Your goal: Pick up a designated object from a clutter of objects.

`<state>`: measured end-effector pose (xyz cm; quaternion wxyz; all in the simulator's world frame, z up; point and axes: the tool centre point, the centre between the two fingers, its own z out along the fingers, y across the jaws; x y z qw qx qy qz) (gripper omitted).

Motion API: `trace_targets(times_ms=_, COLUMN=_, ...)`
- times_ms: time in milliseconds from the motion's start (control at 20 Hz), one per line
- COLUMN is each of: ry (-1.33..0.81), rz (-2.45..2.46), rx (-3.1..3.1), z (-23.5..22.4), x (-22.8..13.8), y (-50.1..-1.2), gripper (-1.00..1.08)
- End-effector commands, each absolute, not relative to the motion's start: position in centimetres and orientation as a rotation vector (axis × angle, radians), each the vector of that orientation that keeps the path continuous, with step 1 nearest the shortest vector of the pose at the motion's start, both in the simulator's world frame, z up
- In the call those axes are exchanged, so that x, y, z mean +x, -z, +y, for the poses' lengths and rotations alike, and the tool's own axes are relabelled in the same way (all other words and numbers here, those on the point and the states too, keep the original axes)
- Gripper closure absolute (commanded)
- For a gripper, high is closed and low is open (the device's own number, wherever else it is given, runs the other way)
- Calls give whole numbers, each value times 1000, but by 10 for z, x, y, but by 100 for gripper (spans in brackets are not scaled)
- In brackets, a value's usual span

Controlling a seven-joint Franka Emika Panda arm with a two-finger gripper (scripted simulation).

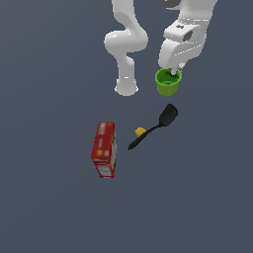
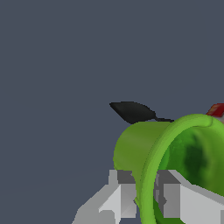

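We see the pincer [image 1: 173, 72] closed on the rim of the green cup [image 1: 168, 82]: in the wrist view one finger [image 2: 120, 194] lies against the outer wall and the other finger [image 2: 170, 197] sits inside the cup, with the thick wall between them. The cup hangs under the white arm [image 1: 185, 34], near the top of the exterior view and to its right. Whether the cup's base touches the bench [image 1: 49, 207] we cannot tell.

Just below the cup in the exterior view lies the black spatula [image 1: 153, 128], with its blade toward the cup and apart from it. The small yellow lump [image 1: 140, 132] sits beside the spatula's handle, touching it or nearly so. The red box [image 1: 104, 149] lies further to the exterior view's left, apart from the spatula.

Around the cup, toward the exterior view's right, we see only bare grey bench. On the exterior view's left of the cup stands the arm's base [image 1: 126, 87], near but not touching.
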<state>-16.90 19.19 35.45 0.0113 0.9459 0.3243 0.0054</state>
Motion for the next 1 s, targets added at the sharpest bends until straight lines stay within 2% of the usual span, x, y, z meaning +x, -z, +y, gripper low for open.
trace_targets(times_ms=0, ry=-19, rz=1010, rx=2949, z=186, x=-168, y=-376, gripper=108)
trace_targets(times_ms=450, ry=-19, rz=1007, rx=2947, z=173, x=-165, y=-425, gripper=108)
trace_targets(times_ms=950, ry=-20, rz=1007, rx=2946, z=171, x=-163, y=-435, gripper=108)
